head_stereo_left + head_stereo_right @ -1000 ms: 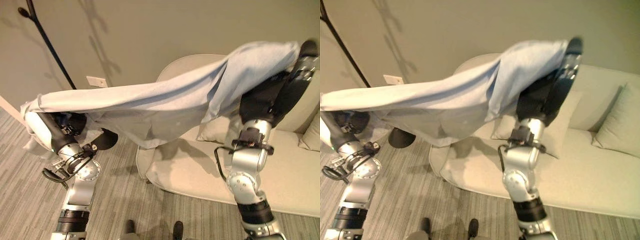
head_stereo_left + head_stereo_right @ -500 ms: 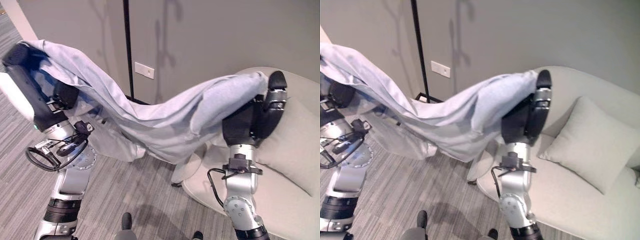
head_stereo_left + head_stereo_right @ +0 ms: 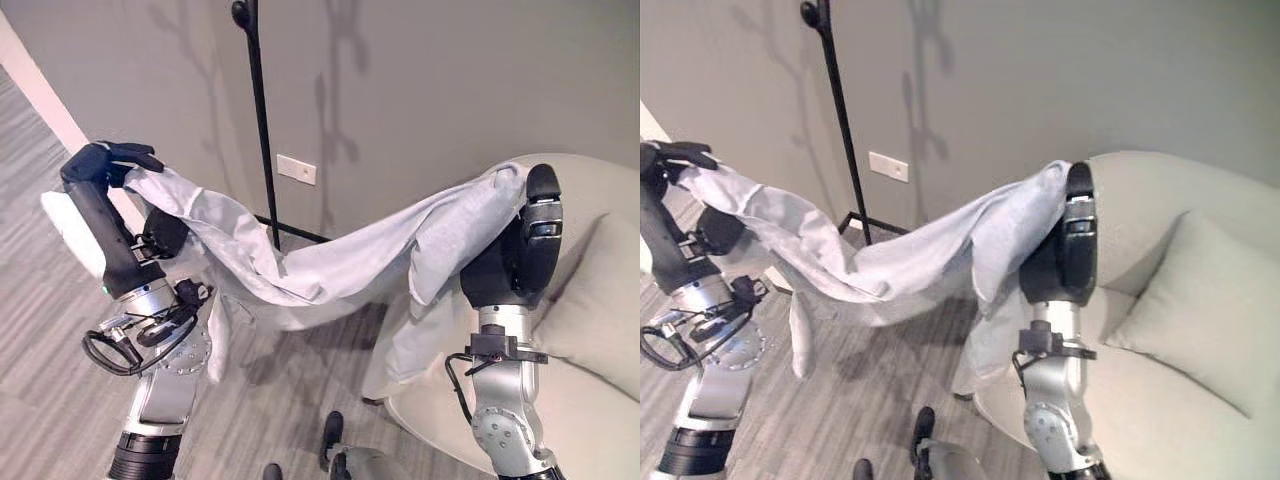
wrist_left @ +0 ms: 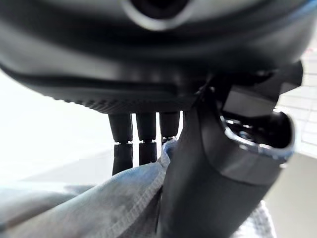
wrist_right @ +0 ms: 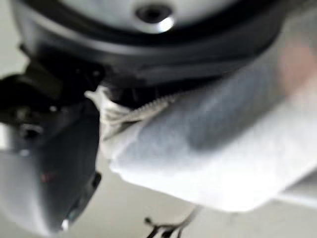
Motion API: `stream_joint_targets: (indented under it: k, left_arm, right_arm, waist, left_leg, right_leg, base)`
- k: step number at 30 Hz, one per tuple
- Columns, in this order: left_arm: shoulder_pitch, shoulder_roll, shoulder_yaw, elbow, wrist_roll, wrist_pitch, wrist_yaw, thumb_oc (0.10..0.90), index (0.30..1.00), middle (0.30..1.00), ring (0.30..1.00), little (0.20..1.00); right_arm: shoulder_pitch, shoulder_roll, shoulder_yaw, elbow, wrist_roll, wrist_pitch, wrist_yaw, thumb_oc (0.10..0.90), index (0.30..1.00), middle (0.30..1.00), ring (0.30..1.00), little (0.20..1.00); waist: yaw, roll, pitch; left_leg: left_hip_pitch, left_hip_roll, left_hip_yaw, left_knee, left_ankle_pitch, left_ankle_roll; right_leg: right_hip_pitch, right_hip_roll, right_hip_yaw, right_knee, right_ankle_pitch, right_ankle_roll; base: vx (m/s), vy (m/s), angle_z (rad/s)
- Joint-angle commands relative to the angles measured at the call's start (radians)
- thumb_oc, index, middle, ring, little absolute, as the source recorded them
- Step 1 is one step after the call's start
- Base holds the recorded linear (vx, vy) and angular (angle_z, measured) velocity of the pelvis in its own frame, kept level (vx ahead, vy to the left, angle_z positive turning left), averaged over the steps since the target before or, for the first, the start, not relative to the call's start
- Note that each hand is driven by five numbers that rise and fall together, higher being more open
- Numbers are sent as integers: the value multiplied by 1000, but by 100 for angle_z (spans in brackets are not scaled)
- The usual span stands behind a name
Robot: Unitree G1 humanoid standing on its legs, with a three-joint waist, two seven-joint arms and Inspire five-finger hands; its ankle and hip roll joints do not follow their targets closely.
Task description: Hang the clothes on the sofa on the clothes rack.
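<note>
Currently, garment: a pale blue-grey cloth shirt [image 3: 330, 262] is off the sofa, slung in a sagging span between both robot hands.
Left robot hand [image 3: 108, 162]: raised, fingers curled round one end of the cloth.
Right robot hand [image 3: 528, 235]: raised, cloth draped over its top; its wrist view shows a hem bunched against the palm, but whether fingers clamp it, I cannot tell.
Rack: a thin black metal coat stand [image 3: 256, 120] rises behind the sagging middle, between the hands.
Sofa: a cream upholstered sofa [image 3: 1160, 420] sits below the right robot hand, carrying a beige square cushion [image 3: 1206, 305].
Advice: probably lift one held end above a peg, keeping the span taut so the loose tail doesn't snag.
</note>
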Motion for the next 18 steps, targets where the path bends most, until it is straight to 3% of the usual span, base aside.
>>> stream_joint_targets:
  k: [1, 2, 3, 4, 5, 6, 9, 11, 14, 15, 17, 18]
  left_arm:
    - [-95, 83, 21, -95, 52, -92, 28, 400, 300, 300, 300, 300]
    - [-102, 85, 24, -90, 53, -91, 32, 400, 300, 300, 300, 300]
    - [-107, 84, 20, -90, 52, -91, 34, 400, 300, 300, 300, 300]
    - [-110, 84, 19, -89, 53, -91, 34, 400, 300, 300, 300, 300]
    - [-125, 93, 13, -84, 64, -85, 35, 400, 300, 300, 300, 300]
    - [-135, 97, 9, -73, 72, -79, 48, 400, 300, 300, 300, 300]
    - [-160, 98, 6, -57, 78, -73, 63, 400, 300, 300, 300, 300]
    - [-176, 113, 25, -46, 100, -66, 93, 400, 300, 300, 300, 300]
    - [-191, 171, 67, -38, 171, -31, 140, 400, 300, 300, 300, 300]
    - [-218, 214, 88, -29, 207, -6, 178, 400, 300, 300, 300, 300]
    - [-263, 259, 104, -1, 233, 2, 212, 400, 300, 300, 300, 300]
    - [-285, 288, 109, 6, 252, 10, 223, 400, 300, 300, 300, 300]
  right_arm:
    - [-62, 22, -60, -94, -73, -73, 48, 400, 300, 300, 300, 300]
    - [-64, 16, -68, -83, -75, -74, 44, 400, 300, 300, 300, 300]
    - [-69, 7, -71, -78, -77, -75, 39, 400, 300, 300, 300, 300]
    - [-71, 7, -73, -77, -77, -75, 38, 400, 300, 300, 300, 300]
    - [-76, -12, -81, -58, -81, -70, 30, 400, 300, 300, 300, 300]
    - [-81, -22, -85, -38, -83, -70, 19, 400, 300, 300, 300, 300]
    - [-81, -36, -86, -13, -93, -52, -1, 400, 300, 300, 300, 300]
    - [-78, -50, -95, -10, -98, -49, 7, 400, 300, 300, 300, 300]
    - [-74, -79, -108, 2, -114, -47, 12, 400, 300, 300, 300, 300]
    - [-107, -105, -111, 13, -135, -47, 4, 400, 300, 300, 300, 300]
    - [-143, -121, -136, 44, -162, -56, -19, 400, 300, 300, 300, 300]
    - [-150, -132, -157, 55, -184, -59, -34, 400, 300, 300, 300, 300]
  waist:
    - [-20, -43, -112]
    - [-20, -38, -112]
    - [-15, -43, -105]
    - [-17, -41, -102]
    - [-4, -55, -79]
    - [0, -68, -74]
    - [13, -88, -76]
    - [18, -86, -86]
    - [21, -65, -114]
    - [43, -38, -122]
    - [51, -23, -122]
    - [47, -17, -129]
  left_leg:
    - [-2, -63, 35, 109, -120, 14]
    - [-20, -50, 43, 199, -117, -6]
    - [-52, -32, 52, 303, -71, -24]
    - [-72, -25, 47, 340, -84, -29]
    - [-169, 9, 67, 574, 24, -69]
    - [-232, 40, 79, 697, 51, -79]
    - [-342, 101, 114, 827, 25, -50]
    - [-376, 150, 102, 750, 10, -46]
    - [-302, 199, 78, 392, 35, -56]
    - [-272, 212, -5, 146, 123, -95]
    - [-272, 230, -66, 11, 193, -135]
    - [-285, 236, -64, 4, 197, -145]
  right_leg:
    - [124, -30, 84, -34, -78, 157]
    - [155, -26, 83, -58, -77, 151]
    - [177, -35, 82, -69, -76, 146]
    - [179, -30, 78, -75, -72, 143]
    - [229, -38, 77, -94, -83, 114]
    - [248, -40, 69, -109, -85, 102]
    - [289, -61, 76, -137, -97, 94]
    - [306, -74, 86, -140, -105, 104]
    - [313, -96, 102, -121, -137, 131]
    - [336, -100, 129, -110, -170, 149]
    - [365, -111, 146, -103, -193, 160]
    - [386, -124, 150, -103, -201, 170]
  base:
    - [272, -74, 15]
    - [255, -89, 8]
    - [105, -72, 11]
    - [143, -125, 13]
    - [129, -147, 17]
    - [200, -171, 22]
    - [166, -51, 9]
    - [214, 118, -6]
    - [325, 304, -43]
    - [432, 424, -64]
    - [380, 337, -71]
    - [328, 277, -54]
